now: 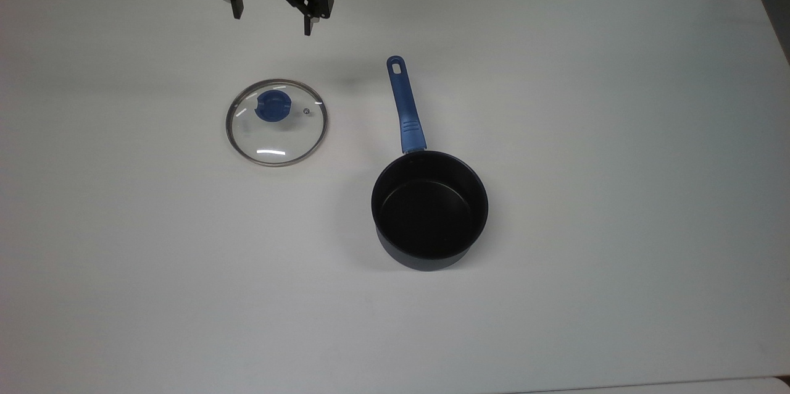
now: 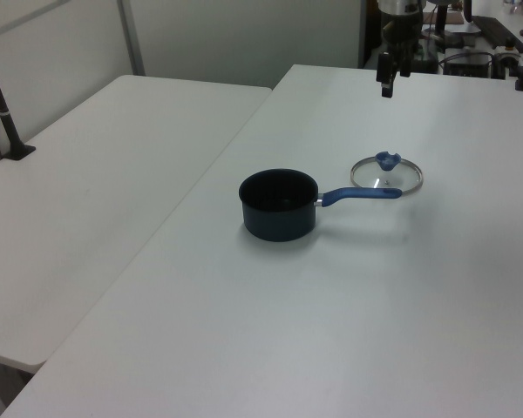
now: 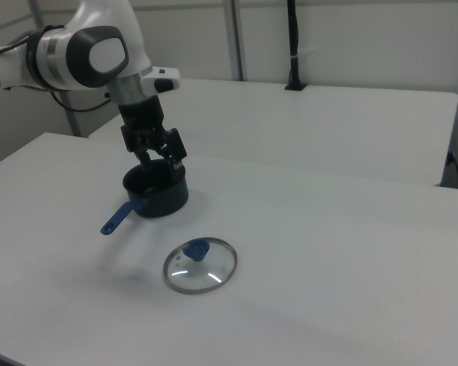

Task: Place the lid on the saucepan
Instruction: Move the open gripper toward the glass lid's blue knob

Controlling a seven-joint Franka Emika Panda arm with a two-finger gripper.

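Glass lid (image 1: 276, 122), a round clear disc with a thin metal rim and a blue knob (image 1: 273, 105) at its centre, lay flat and knob-up on the white table (image 1: 617, 134), which left the knob free to be taken from above. Taking that lid as the landmark, the small deep saucepan (image 1: 429, 210), black inside and dark outside, stood upright well apart from it, toward the top view's right and lower edge, its mouth open and uncovered, so the task had not yet begun in earnest. The saucepan's long straight blue handle (image 1: 404, 104) pointed back toward the top view's upper edge, ending near the lid's level but not touching it; that left clear table between the 2 things. The black two-finger gripper (image 1: 271, 20) hung in the air beyond the lid, toward the top view's upper edge, with its fingers spread and nothing between them. Judging from this, the arm was staged for a descent onto the knob, the only raised part of the lid, since the thin rim lay flush with the table.
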